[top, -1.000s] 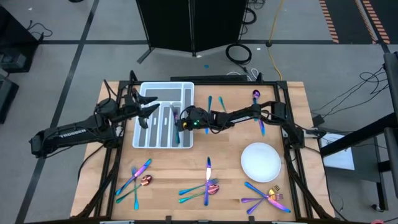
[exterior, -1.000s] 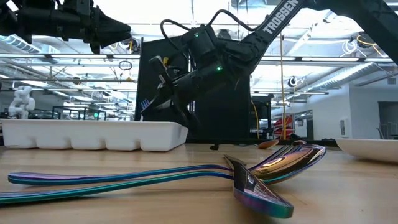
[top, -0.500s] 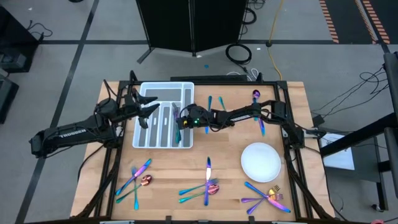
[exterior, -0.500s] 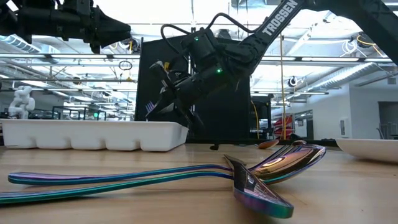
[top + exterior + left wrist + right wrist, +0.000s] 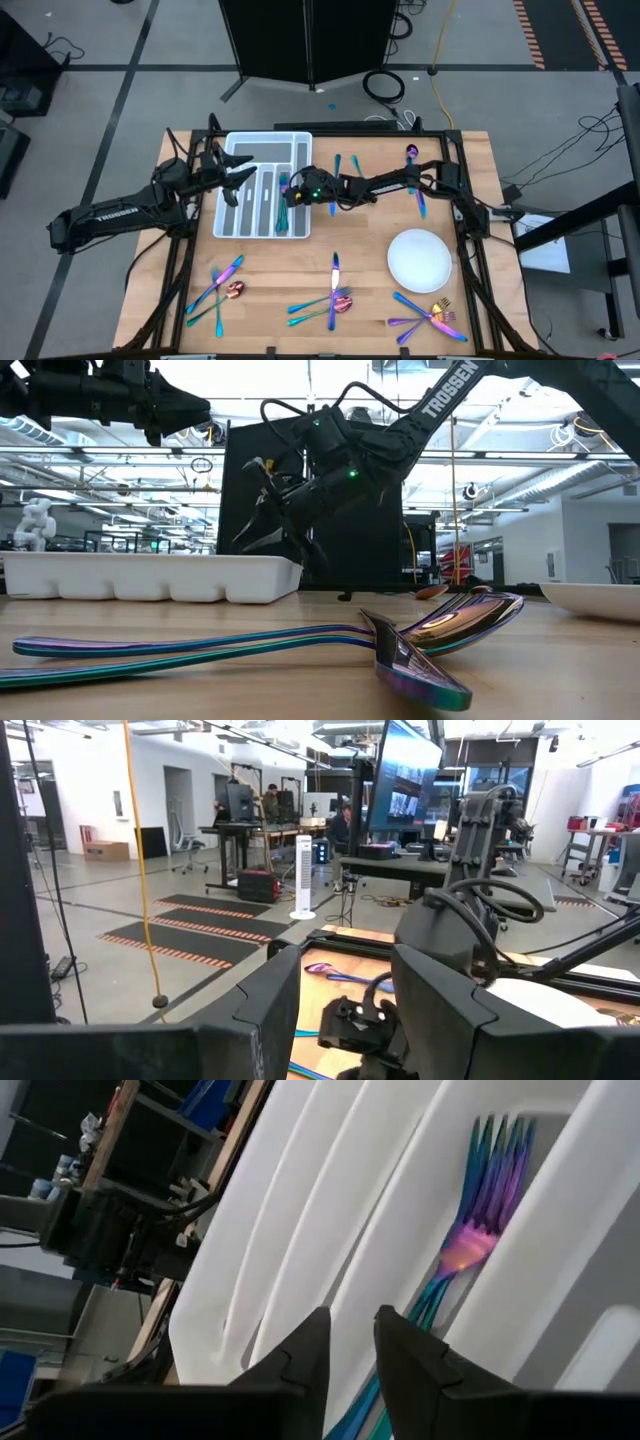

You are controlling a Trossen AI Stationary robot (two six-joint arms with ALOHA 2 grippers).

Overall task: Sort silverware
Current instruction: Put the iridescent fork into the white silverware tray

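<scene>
Inspector A: The right hand (image 5: 285,190) hangs over the second compartment from the right in the white divided tray (image 5: 232,225). Its fingers (image 5: 300,1355) stand slightly parted with nothing between them. Rainbow forks lie in that compartment just below it, apart from the fingers.

Inspector B: Agreed. In the low view the right hand (image 5: 262,510) sits above the tray's (image 5: 150,575) near end, clear of the rim. The left hand (image 5: 245,172) hovers over the tray's far left part, fingers apart, holding nothing.

Inspector A: Lettering: "TROSSEN" reads in white on the left arm (image 5: 115,210) from above, and on the right arm (image 5: 450,388) in the low view. No other writing is legible.

Inspector B: Remaining silverware lies loose on the table (image 5: 370,245): two pieces (image 5: 345,168) just right of the tray, a cluster (image 5: 222,288) at the near left, another (image 5: 333,298) at the near middle, a third (image 5: 428,315) at the near right below the round white plate (image 5: 419,259). A spoon (image 5: 455,618) and crossed handles fill the low view's foreground.
</scene>
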